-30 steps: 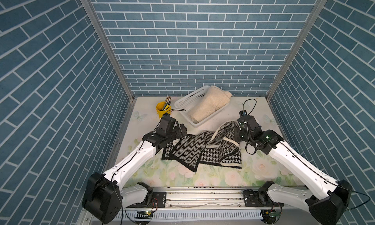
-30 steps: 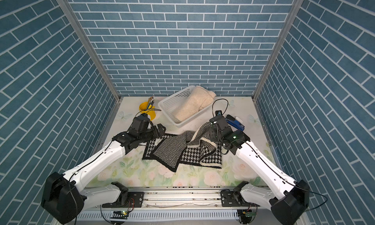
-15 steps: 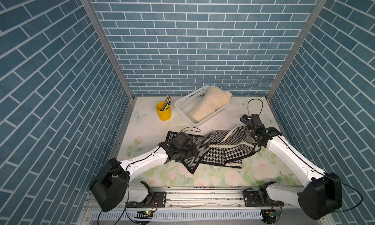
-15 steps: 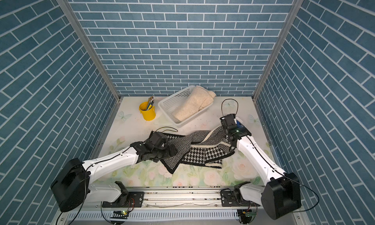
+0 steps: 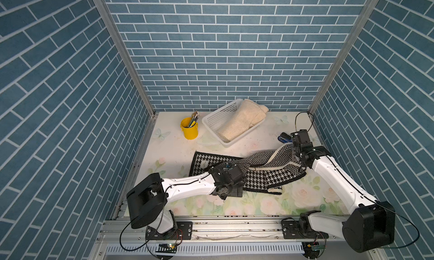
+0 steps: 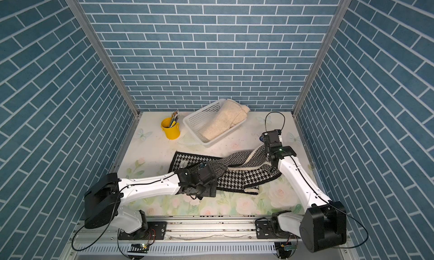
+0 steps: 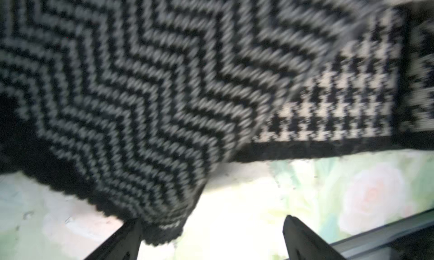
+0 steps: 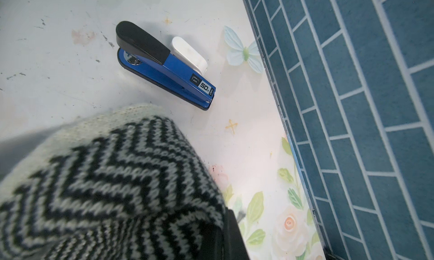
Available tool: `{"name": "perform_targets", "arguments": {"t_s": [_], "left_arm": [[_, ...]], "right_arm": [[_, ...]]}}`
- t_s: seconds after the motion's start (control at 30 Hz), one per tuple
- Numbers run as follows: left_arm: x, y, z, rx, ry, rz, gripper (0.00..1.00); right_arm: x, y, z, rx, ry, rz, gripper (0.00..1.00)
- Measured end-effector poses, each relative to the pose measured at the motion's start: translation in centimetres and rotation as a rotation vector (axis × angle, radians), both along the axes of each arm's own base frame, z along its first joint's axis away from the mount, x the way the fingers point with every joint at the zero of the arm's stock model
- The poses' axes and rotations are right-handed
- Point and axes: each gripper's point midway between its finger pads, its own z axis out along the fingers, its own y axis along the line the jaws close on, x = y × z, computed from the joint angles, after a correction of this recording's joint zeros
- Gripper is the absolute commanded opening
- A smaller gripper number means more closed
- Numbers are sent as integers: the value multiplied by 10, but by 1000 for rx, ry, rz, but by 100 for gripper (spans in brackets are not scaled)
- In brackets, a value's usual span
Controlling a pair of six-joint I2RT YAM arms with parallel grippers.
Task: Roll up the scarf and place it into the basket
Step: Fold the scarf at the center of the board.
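Note:
The black-and-white scarf [image 5: 263, 174] [image 6: 244, 176], herringbone on one face and houndstooth on the other, lies stretched and partly folded across the middle of the table. My left gripper [image 5: 232, 192] [image 7: 212, 220] is open at its front edge. In the left wrist view, a dark-edged corner of the scarf [image 7: 162, 228] lies against one fingertip. My right gripper [image 5: 294, 153] is shut on the scarf's right end [image 8: 112, 181], which drapes over its fingers [image 8: 232, 237]. The white perforated basket [image 5: 219, 115] [image 6: 202, 113] stands at the back.
A rolled beige cloth [image 5: 242, 122] lies in the basket. A yellow bucket [image 5: 189, 129] of pencils stands to its left. A blue stapler [image 8: 164, 66] [image 5: 284, 137] and a small white block [image 8: 189, 52] lie near the right wall, just behind the right gripper.
The right gripper has pulled the scarf's end to the right, stretching it out. The left arm has swung from the scarf's back left edge down to its front edge.

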Motion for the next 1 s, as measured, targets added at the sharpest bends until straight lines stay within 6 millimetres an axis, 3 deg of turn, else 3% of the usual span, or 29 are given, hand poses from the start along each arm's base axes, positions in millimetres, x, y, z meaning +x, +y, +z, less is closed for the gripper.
{"name": "perform_targets", "arguments": {"t_s": [0.13,0.27,0.33,0.37,0.43,0.47,0.6,0.7,0.83,0.9,1.0], "left_arm": [[-13,22,-12,63,19,16,99],[-11,28,-21,101,9,32,98],[-8,27,-31,122,4,38,80],[-6,28,-35,135,-2,46,64],[-1,27,-36,148,-24,55,7],[1,26,-36,149,-31,61,0],[11,24,-29,164,-68,93,0],[21,21,2,132,-127,117,0],[36,9,84,-81,-241,158,0],[38,9,115,-175,-278,172,0],[36,12,138,-250,-293,178,0]], "right_arm": [[2,0,1,0,-6,5,0],[4,2,1,3,-10,16,0],[4,2,2,4,-11,18,0],[4,3,2,6,-12,19,0],[4,3,2,8,-14,19,0],[4,3,2,9,-15,20,0],[4,3,3,11,-18,21,0],[4,3,6,13,-29,21,0],[2,0,16,10,-62,13,0],[0,-2,22,4,-84,4,0],[-4,-7,35,-4,-127,-9,0]]}}
